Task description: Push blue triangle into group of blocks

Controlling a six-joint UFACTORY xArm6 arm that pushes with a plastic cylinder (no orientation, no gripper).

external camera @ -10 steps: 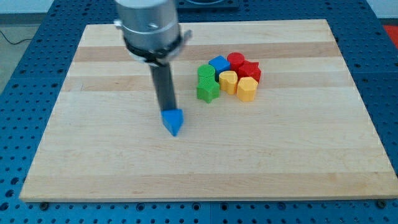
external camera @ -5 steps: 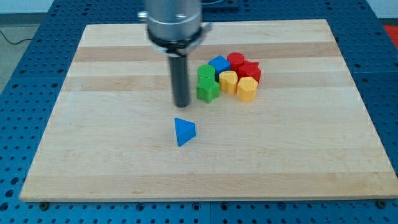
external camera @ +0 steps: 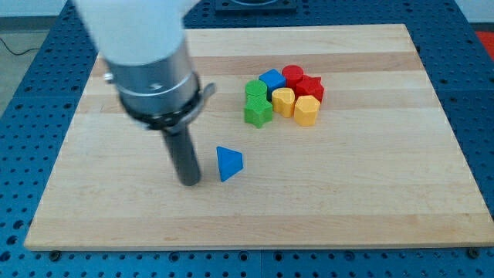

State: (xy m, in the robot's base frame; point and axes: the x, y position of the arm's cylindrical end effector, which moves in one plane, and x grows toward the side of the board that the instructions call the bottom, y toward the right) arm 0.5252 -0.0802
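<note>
The blue triangle [external camera: 228,164] lies alone on the wooden board, below and left of the group. My tip [external camera: 190,182] stands just left of the triangle, a small gap away, slightly lower in the view. The group sits toward the view's upper right: two green blocks [external camera: 257,103], a blue block [external camera: 272,79], two red blocks [external camera: 303,82], and two yellow blocks [external camera: 296,105], packed together.
The wooden board [external camera: 370,185] rests on a blue perforated table [external camera: 478,93]. The arm's grey and white body [external camera: 147,54] hangs over the board's upper left and hides part of it.
My tip moved from above the triangle, near the green blocks, down and left to the triangle's left side. The triangle has stayed put over the last half second.
</note>
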